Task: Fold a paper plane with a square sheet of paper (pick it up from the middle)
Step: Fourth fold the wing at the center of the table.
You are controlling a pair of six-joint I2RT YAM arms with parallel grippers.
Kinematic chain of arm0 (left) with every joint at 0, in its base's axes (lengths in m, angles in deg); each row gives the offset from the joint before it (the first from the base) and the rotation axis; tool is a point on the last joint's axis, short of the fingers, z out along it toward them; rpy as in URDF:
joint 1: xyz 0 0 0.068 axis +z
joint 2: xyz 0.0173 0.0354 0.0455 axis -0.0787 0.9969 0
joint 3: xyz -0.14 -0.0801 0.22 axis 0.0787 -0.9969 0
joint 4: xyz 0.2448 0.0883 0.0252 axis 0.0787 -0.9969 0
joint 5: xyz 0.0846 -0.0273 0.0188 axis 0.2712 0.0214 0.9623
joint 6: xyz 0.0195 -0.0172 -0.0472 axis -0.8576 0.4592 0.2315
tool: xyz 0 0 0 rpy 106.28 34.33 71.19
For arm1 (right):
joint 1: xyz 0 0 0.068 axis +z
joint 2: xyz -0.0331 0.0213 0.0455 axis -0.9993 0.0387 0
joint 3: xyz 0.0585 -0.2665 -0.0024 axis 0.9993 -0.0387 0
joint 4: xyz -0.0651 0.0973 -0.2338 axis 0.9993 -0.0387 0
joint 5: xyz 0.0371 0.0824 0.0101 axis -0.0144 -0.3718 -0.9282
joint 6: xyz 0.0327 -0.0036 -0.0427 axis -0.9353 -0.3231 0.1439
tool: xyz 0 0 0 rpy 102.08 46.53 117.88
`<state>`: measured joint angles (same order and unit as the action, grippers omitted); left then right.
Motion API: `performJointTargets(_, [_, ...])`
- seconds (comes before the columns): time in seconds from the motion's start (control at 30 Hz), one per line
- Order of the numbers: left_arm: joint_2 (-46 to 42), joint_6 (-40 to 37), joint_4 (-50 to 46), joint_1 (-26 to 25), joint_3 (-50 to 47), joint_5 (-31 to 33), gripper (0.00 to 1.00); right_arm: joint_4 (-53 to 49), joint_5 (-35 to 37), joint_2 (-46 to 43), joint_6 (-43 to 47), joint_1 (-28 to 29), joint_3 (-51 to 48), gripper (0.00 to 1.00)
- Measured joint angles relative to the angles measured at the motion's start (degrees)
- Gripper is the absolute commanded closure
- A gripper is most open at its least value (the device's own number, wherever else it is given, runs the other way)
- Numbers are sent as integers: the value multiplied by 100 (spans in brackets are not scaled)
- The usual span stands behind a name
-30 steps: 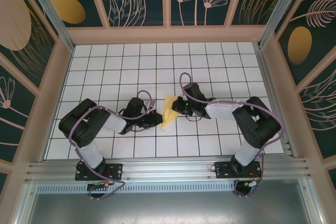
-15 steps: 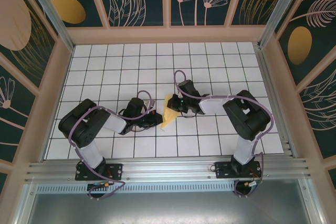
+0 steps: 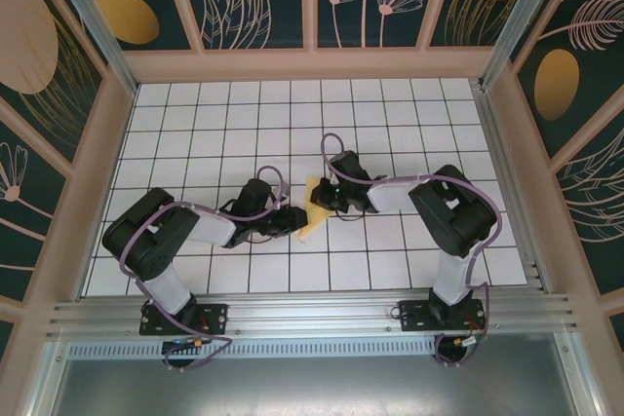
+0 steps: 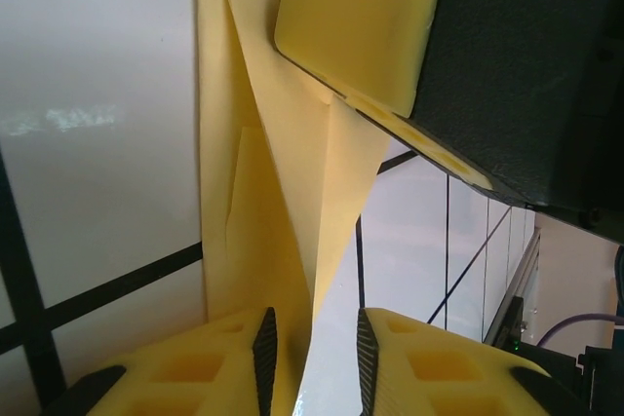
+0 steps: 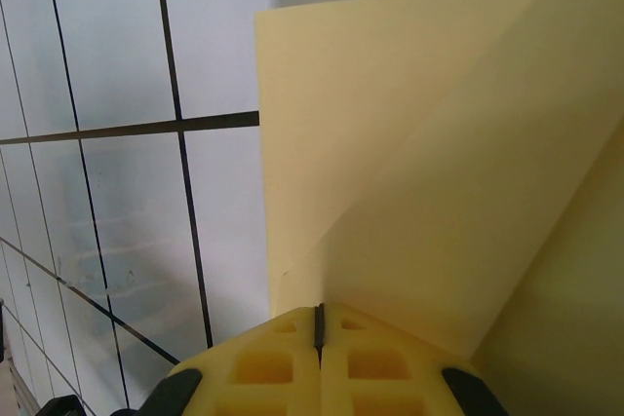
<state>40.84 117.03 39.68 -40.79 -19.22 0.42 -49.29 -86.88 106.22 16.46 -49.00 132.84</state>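
Paper (image 3: 314,213) is in the middle of the counter (image 3: 195,124), folded some, not a plane yet. More folds are left. Right fingers (image 5: 263,367) pinch it tight; left fingers (image 4: 185,377) stand a little apart at its edge.

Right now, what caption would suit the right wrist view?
Right gripper, fingers shut, pinching a folded yellow paper over the white gridded table.

Yellow paper (image 5: 390,143) cut off at right edge, perhaps two layers.
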Motion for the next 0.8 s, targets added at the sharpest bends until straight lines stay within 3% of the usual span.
performJointTargets(0.37, [-17, -149, -807, -35, 374, 122, 72, 2, -39, 22, 31, 0, 0, 94])
performJointTargets(0.57, [48, -275, -1121, -44, 509, 251, 89, 2, -42, 24, 33, 0, 0, 94])
performJointTargets(0.8, [96, -402, -1213, -42, 557, 350, 96, 2, -61, 22, 122, 0, 0, 94])
